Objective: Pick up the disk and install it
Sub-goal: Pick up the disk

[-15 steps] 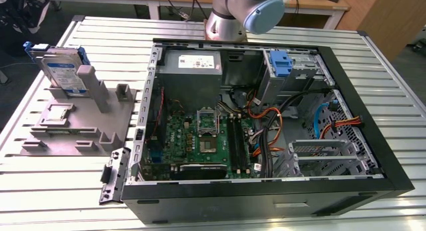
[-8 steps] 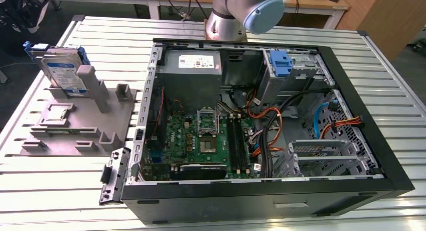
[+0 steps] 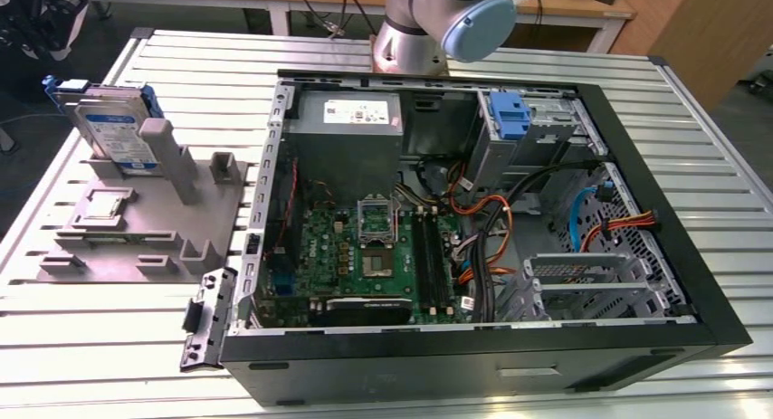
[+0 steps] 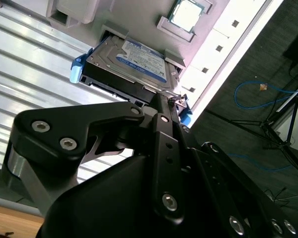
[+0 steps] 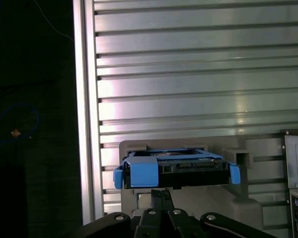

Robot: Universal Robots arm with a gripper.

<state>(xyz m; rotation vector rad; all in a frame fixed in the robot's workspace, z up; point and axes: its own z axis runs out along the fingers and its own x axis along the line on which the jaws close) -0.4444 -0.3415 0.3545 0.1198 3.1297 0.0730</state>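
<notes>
In the exterior view, the flat silver-grey hard disk with a white-and-blue label and a blue plastic bracket (image 3: 111,129) is standing on edge in a slot of a grey plastic fixture plate (image 3: 121,229), which is lying on the slatted aluminium desk (image 3: 109,347). The fixture is sitting just beside the open black computer tower case (image 3: 676,256), on the exterior view's left of it. Inside the case, a green motherboard (image 3: 362,256) is lying flat, with a grey power-supply box (image 3: 350,116) and an upright blue plastic carrier (image 3: 512,116) sitting along the far wall. The silver robot arm with a blue-grey joint cap (image 3: 435,21) is rising behind the case. In the second wrist view, the black end effector (image 4: 163,99) is hovering over the disk (image 4: 134,57), its tip pointing at the bracket's edge; whether it is touching is unclear. A square silver processor chip (image 4: 187,14) is resting in a pocket of the same fixture, near the disk. In the first wrist view, the end effector (image 5: 161,193) is showing its two thin fingers (image 5: 155,198) lying close together with nothing gripped between them. The disk (image 5: 174,168) is sitting edge-on in the fixture just past the tips.
</notes>
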